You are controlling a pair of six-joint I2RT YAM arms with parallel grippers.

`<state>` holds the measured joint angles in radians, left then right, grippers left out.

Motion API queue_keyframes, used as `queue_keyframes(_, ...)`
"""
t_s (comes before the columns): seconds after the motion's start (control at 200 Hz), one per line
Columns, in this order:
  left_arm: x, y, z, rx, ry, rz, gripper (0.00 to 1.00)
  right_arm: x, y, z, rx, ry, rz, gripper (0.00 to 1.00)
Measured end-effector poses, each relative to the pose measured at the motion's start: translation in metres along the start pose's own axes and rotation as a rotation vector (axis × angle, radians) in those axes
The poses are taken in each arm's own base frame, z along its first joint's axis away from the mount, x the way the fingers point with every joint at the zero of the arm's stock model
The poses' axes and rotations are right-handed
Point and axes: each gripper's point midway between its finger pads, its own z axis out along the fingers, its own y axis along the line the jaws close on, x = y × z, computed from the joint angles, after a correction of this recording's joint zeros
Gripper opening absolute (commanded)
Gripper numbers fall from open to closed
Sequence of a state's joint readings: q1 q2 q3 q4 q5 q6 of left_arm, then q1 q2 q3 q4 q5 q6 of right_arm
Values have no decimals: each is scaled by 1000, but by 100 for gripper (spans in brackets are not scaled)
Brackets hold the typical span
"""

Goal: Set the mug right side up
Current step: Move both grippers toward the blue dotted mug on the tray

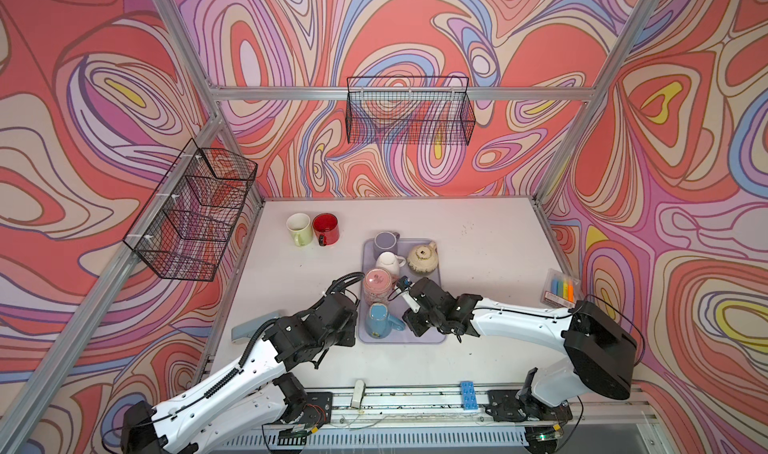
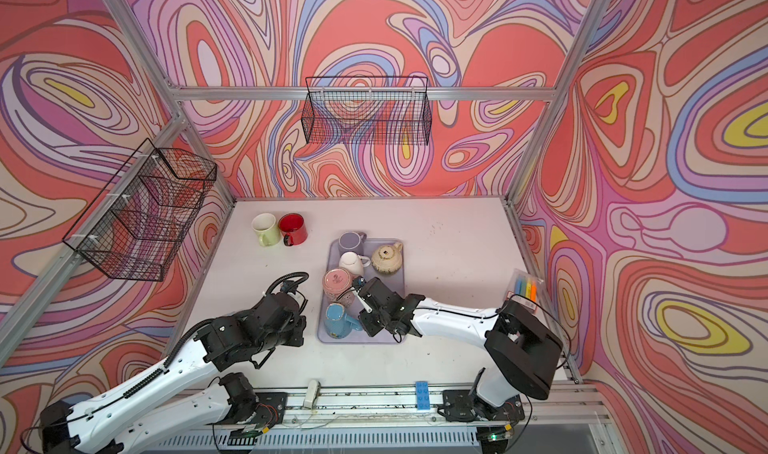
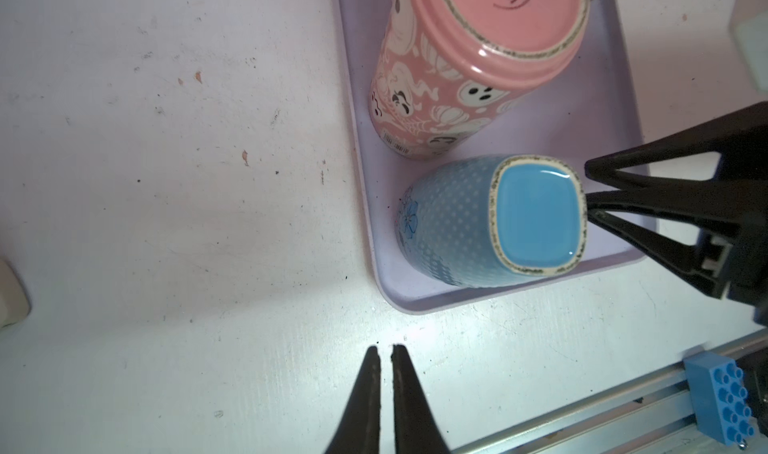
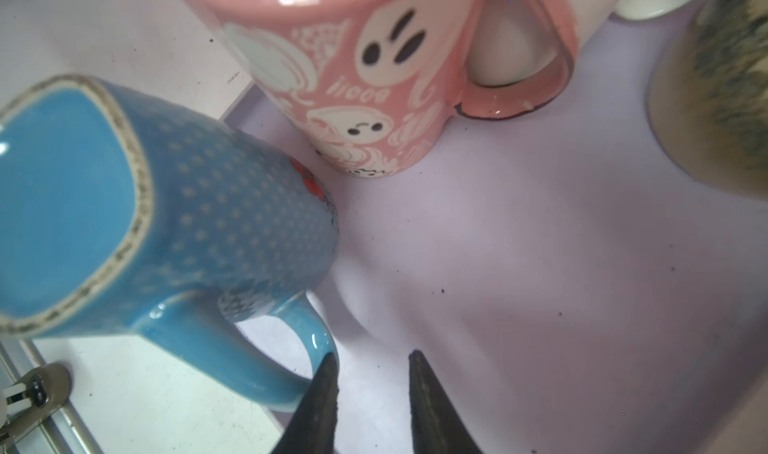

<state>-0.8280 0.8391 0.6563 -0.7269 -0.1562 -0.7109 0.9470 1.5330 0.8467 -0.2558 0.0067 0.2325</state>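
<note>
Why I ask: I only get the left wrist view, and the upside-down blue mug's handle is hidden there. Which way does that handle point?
Observer: The blue mug has its handle on the right arm's side.
Operator: Is the right gripper around it?
Observer: No. The right gripper has its jaws slightly open over bare tray. One finger sits at the handle's outer curve; I cannot tell if it touches.
Operator: Any mugs already upright?
Observer: Two, off the tray near the far left corner of the table: a green mug and a red mug, openings up.
</note>
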Motion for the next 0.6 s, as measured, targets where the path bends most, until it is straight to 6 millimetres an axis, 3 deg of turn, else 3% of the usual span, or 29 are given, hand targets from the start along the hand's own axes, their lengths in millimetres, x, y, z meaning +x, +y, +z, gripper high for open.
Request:
queue_keyframes(0.33, -8, -26, 31, 57, -5, -47, 9, 1, 14, 3, -41, -21, 31, 30)
queue_keyframes(0.596, -13, -39, 44, 96, -16, -50, 8, 11, 25, 5, -74, -10, 57, 29)
